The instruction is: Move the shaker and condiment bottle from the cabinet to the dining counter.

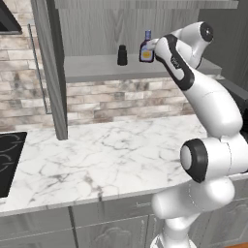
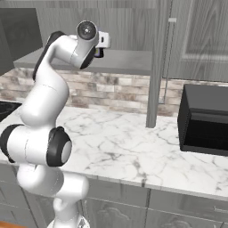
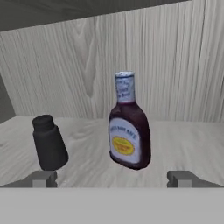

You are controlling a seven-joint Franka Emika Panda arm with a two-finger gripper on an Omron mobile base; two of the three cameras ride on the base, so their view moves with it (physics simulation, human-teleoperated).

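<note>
A white marble worktop (image 1: 111, 155) with grey veins lies nearest, with a black cooktop (image 1: 8, 160) at its left edge and a black box (image 2: 205, 120) on its right. Behind it runs a brick wall (image 1: 121, 99). Above that hangs the grey cabinet (image 1: 97, 68) with its door swung open. The arm reaches up to the shelf, and the gripper (image 3: 113, 178) sits at the shelf's front edge. Its fingers are spread as wide as they go and hold nothing. Just past them stands the condiment bottle (image 3: 128, 129), upright, right in line with the gap. The shaker (image 3: 49, 142) stands near it on the left, not touching it. This looks like the reach for the bottle, the first pick. Next the hand should slide forward until the bottle sits between the fingers, then squeeze, and stay clear of the shaker
</note>
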